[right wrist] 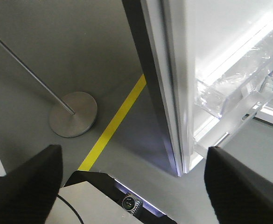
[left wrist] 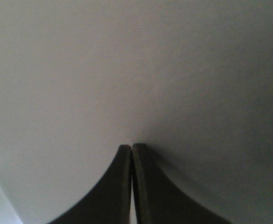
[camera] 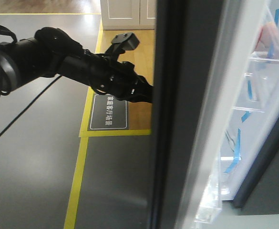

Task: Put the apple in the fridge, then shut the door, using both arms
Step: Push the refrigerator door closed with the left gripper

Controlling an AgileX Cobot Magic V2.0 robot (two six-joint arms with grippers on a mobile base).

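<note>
Left wrist-mounted view: left end effector [left wrist: 130, 148] is sitting closed, empty, at the door's [left wrist: 127, 70] grey face, centre frame. Right end effector [right wrist: 133, 149] is gaping, empty. Apple isn't showing. Door is looking stiff and smooth; I'd push flat near the free edge.

The left arm [camera: 82, 67] stretches forward, jaws closed; the right jaws gape wide.

Site looks like an indoor robot test lab. Grey floor [camera: 34, 157] carries yellow tape lines [camera: 77, 181] and a printed floor sign [camera: 108, 112]; wood-floored zone [camera: 139, 71] holds white cabinets [camera: 127, 13]. Round-based metal stand [right wrist: 73, 114] sits near the fridge door [right wrist: 150, 70].
</note>
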